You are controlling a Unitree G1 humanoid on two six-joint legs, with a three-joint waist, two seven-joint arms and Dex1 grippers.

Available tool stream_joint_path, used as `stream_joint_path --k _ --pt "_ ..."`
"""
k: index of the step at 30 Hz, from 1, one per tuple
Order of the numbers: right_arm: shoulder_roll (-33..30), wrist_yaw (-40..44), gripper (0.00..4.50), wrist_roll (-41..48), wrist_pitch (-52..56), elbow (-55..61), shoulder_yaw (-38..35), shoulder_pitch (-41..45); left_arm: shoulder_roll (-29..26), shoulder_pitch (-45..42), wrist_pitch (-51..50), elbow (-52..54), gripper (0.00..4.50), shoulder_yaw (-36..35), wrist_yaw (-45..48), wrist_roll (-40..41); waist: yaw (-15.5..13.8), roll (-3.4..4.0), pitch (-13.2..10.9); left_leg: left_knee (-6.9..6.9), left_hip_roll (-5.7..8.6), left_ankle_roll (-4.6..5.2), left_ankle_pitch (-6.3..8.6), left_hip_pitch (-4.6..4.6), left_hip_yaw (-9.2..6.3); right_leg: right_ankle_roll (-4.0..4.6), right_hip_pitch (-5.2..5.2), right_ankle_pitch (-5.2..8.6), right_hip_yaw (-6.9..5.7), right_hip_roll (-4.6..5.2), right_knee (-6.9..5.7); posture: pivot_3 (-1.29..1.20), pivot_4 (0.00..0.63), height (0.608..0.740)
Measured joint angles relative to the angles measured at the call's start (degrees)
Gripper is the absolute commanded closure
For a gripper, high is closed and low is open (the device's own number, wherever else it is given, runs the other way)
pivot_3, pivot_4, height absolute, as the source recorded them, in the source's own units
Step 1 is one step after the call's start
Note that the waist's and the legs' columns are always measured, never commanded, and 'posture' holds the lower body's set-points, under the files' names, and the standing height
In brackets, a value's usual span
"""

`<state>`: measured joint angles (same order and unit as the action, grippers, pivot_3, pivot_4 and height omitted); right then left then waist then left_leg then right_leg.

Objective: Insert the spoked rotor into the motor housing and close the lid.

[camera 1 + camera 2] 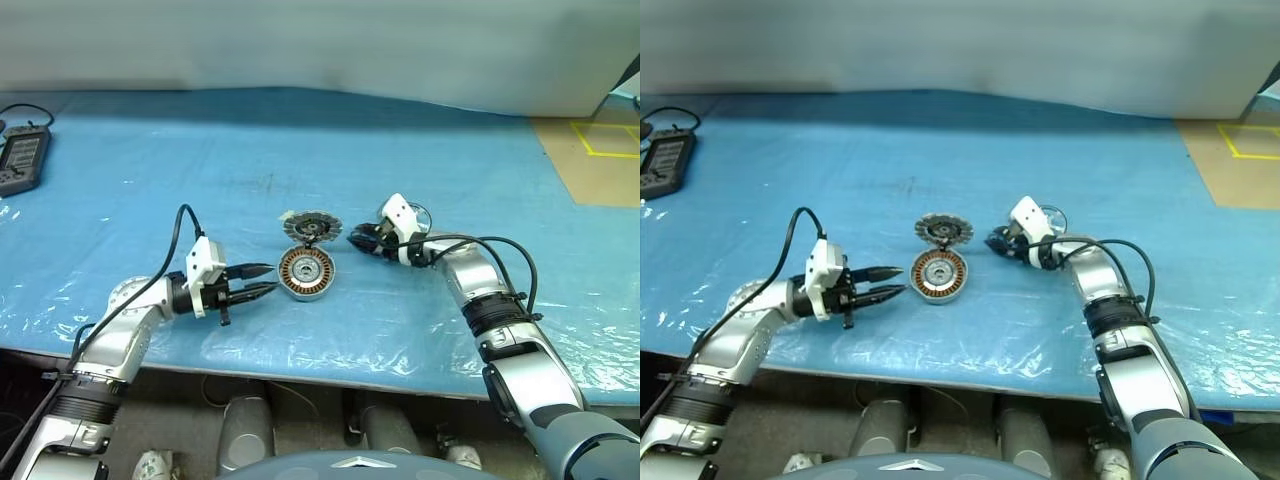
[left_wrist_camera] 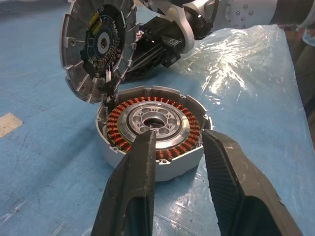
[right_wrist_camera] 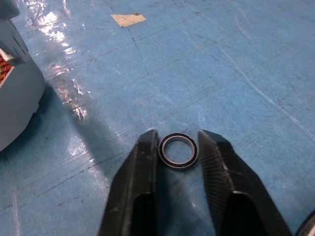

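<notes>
The right gripper [image 3: 177, 142] has its two fingers close on each side of a small ring [image 3: 178, 150] on the blue counter [image 1: 150, 170], maybe just touching it. The left gripper [image 1: 262, 280] is partly open and holds nothing, just left of the motor housing [image 1: 306, 272]. The lid [image 1: 311, 226] is still up on the housing's far side, so I think putting in the spoked rotor and closing the lid are both still to do.

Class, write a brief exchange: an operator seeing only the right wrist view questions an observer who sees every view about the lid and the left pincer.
Operator: My right pincer is closing on a small black-rimmed metal ring lying on the blue sheet. Is the lid shut?
Observer: No; the round grey ribbed lid stands tilted open at the copper-wound grey motor housing's edge.
Operator: And the left pincer?
Observer: Open, empty, pointing at the housing.
</notes>
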<state>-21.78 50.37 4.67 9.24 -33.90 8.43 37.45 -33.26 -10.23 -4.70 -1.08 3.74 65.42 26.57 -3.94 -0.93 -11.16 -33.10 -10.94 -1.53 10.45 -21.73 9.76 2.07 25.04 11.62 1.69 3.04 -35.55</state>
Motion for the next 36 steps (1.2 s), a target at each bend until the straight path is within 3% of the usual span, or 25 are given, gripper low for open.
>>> stream_joint_path --k 11,18,24,36 --pt "-5.65 8.56 3.93 2.28 4.62 16.85 1.0 -9.49 0.03 3.64 3.98 0.22 2.96 0.26 1.37 -3.18 -0.07 0.0 0.0 0.07 -0.03 0.24 0.14 -0.01 0.0 0.0 0.01 0.01 -0.01 -0.01 0.1 0.0 0.15 0.74" --pt "-8.54 14.03 3.93 3.62 7.64 27.96 2.62 -10.3 0.87 3.91 6.77 -0.22 2.96 0.4 1.7 -4.4 -0.03 0.0 0.0 0.08 -0.06 0.24 0.14 0.06 0.02 -0.01 -0.01 0.01 -0.01 -0.01 0.1 0.0 0.15 0.74" --pt "-5.31 14.47 3.93 4.6 9.41 30.28 5.43 -8.42 2.42 3.81 7.36 -0.22 2.96 0.38 1.19 -4.41 0.0 -0.01 0.01 0.09 -0.05 0.24 0.14 0.05 0.03 0.0 0.01 0.01 0.0 0.0 0.09 0.0 0.15 0.74" --pt "1.36 11.72 3.93 2.02 6.29 24.45 10.77 -4.65 3.12 3.51 7.52 -0.01 2.96 -0.08 0.33 -3.92 0.07 -0.01 0.01 0.09 -0.05 0.23 0.14 0.04 0.03 0.0 0.01 0.01 0.0 0.0 0.08 0.0 0.15 0.74"
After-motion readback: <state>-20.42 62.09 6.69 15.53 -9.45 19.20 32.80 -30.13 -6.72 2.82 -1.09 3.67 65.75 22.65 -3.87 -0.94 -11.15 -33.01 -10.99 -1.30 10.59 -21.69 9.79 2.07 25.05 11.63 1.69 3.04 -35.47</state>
